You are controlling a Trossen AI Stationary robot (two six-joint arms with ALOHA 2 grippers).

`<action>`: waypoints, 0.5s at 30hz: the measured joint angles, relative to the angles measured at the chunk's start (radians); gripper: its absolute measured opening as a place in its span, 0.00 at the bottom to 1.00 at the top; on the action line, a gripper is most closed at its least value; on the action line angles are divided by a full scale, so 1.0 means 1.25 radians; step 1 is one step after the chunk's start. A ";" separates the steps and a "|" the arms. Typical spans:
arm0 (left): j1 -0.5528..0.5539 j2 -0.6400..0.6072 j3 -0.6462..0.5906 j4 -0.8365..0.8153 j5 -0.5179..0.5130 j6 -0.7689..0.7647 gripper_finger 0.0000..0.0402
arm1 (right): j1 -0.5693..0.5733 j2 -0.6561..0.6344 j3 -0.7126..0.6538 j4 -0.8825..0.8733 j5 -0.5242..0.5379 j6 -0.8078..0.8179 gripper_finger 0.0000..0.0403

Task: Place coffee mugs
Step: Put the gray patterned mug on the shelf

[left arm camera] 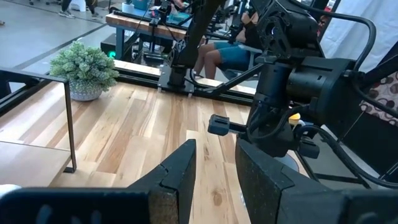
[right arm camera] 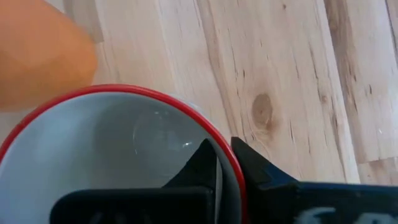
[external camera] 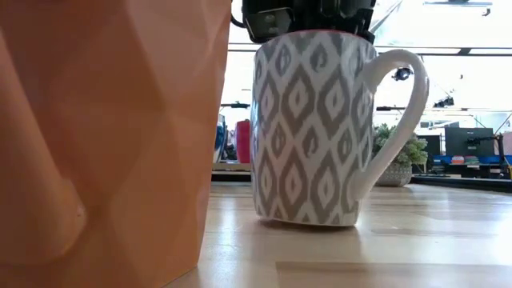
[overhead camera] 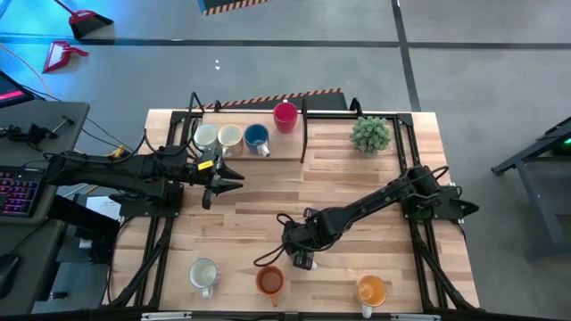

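Note:
A grey-and-white patterned mug with a red rim stands upright on its base near the table's front middle. My right gripper comes down on it from above and is shut on its rim; in the high view the gripper hides the mug. Along the near edge stand a white mug, a red-orange mug and a yellow-orange mug. White, cream, blue and red mugs stand at the far left. My left gripper waits open at mid left, holding nothing. My right gripper pinches the patterned mug's red rim, one finger inside the cup and one finger outside its wall. The fingers come steeply from above, pointing down. The mug is upright with its base on the table.
A small green potted plant stands at the far right. The far mugs sit on a low board edged by a black metal frame. The red-orange mug stands close beside the held mug. Bare wood lies across the table's middle.

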 joint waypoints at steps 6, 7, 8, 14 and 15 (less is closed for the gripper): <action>0.000 0.000 0.000 0.000 0.000 0.000 0.25 | -0.030 0.002 0.033 -0.023 0.009 -0.027 0.01; 0.000 0.000 0.000 0.000 0.000 0.000 0.25 | -0.037 0.002 0.048 -0.039 0.014 -0.038 0.00; 0.000 0.000 0.000 0.000 0.000 0.000 0.25 | -0.047 0.002 0.066 -0.063 0.022 -0.053 0.00; 0.000 0.000 0.000 0.000 0.000 0.000 0.25 | -0.125 0.002 0.214 -0.221 0.069 -0.141 0.00; 0.000 0.000 0.000 0.000 0.000 0.000 0.25 | -0.141 0.002 0.239 -0.234 0.071 -0.155 0.00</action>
